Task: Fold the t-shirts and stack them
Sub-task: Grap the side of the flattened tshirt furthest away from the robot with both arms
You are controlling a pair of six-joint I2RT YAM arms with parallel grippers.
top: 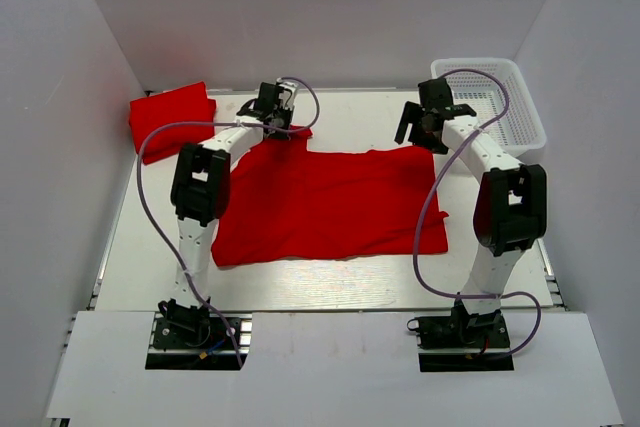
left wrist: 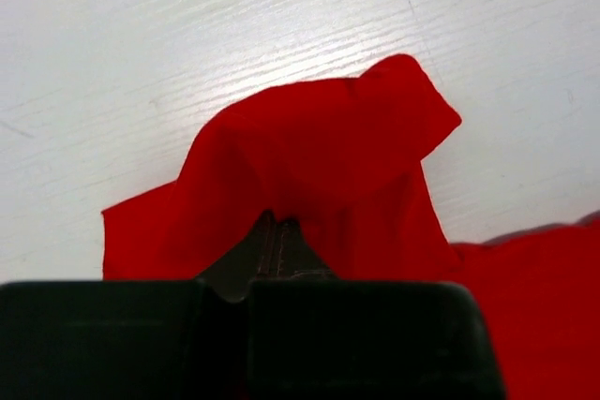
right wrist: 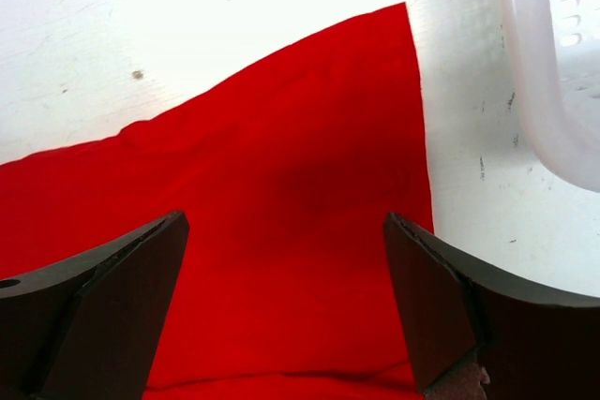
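Note:
A red t-shirt (top: 330, 202) lies spread across the middle of the table. My left gripper (top: 272, 115) is shut on its far left corner, and the pinched cloth (left wrist: 319, 156) bunches up just ahead of the closed fingertips. My right gripper (top: 425, 122) is open and hovers above the shirt's far right corner (right wrist: 375, 72), with the cloth flat between the two fingers (right wrist: 441, 297). A second red t-shirt (top: 172, 119) lies folded at the far left of the table.
A white plastic mesh basket (top: 495, 107) stands at the far right corner, and its rim (right wrist: 548, 91) shows just right of my right gripper. White walls close in the table on three sides.

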